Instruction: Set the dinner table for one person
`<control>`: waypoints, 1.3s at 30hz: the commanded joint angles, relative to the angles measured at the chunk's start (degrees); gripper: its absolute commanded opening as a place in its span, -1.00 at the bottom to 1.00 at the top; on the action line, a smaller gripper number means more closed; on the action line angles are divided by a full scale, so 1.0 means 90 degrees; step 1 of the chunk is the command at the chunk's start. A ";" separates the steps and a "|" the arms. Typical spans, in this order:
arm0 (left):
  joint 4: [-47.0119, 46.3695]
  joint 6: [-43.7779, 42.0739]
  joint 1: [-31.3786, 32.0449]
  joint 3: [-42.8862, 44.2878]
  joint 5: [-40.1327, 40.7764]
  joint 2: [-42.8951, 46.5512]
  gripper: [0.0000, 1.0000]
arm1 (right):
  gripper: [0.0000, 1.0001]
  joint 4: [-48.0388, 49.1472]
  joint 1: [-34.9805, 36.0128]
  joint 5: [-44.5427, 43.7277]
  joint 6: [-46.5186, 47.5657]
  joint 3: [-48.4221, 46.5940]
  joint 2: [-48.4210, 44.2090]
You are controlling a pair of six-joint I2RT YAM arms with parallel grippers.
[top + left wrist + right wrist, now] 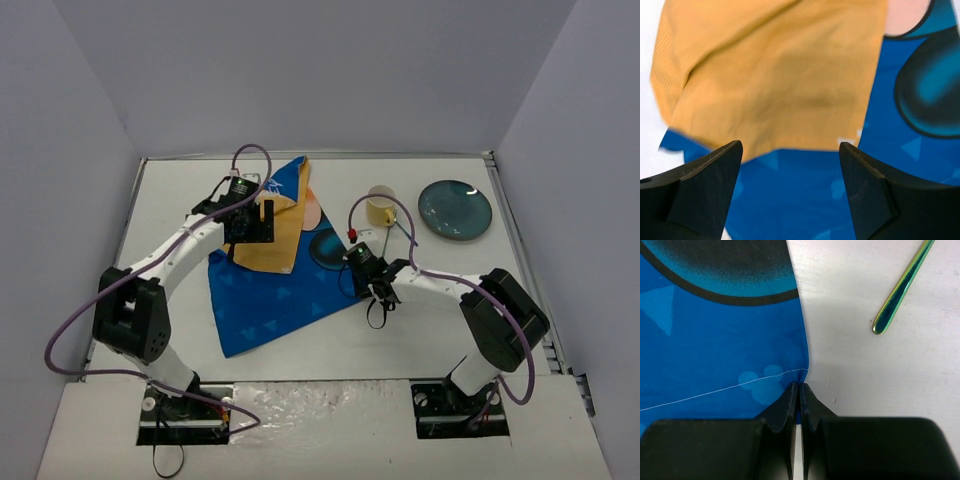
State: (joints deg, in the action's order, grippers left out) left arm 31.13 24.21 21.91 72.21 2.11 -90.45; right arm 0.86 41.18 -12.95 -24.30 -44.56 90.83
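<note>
White dinner table (pixel 330 345) — placemat (pixel 270 300), orange cloth (pixel 272 245)

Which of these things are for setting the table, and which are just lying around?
For the job:
dinner table, blue placemat, orange napkin, cup, plate, shiny green utensil.

Just lying about:
nothing I can see. The purple cables are part of the robot's arms.

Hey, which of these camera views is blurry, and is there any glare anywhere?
Left wrist view: the orange cloth is out of focus. Right wrist view: sharp, stitching on the blue placemat is crisp, with a glint on the metallic utensil handle. Top view: evenly lit, sheen on the near strip.
</note>
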 commanded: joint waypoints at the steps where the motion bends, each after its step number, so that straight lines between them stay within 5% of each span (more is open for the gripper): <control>1: -0.0535 -0.0754 0.0459 0.0919 0.0172 -0.0550 0.49 | -1.00 -0.0037 -0.0054 0.0064 0.0024 -0.0088 -0.0388; 8: -0.0889 -0.0634 0.1283 0.1515 0.0132 -0.1666 0.39 | -1.00 -0.0032 -0.0074 0.0231 0.0000 -0.0094 -0.0419; 26: -0.0487 -0.0405 0.1386 0.2288 0.1480 -0.3302 -0.12 | -1.00 0.0070 -0.0074 0.0371 -0.0084 0.0091 -0.0634; 34: -0.0368 -0.0574 0.0999 0.2259 0.1683 -0.3377 -0.85 | -1.00 0.0056 -0.0093 0.0311 -0.0166 0.0248 -0.0878; 39: -0.0092 -0.0932 0.0507 0.2476 0.2113 -0.3199 -1.00 | -1.00 -0.0022 -0.0124 0.0306 -0.0159 0.0232 -0.1032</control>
State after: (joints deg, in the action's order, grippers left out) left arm 27.11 19.25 30.88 91.18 15.37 -121.54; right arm 0.92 40.73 -9.36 -25.17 -42.39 84.95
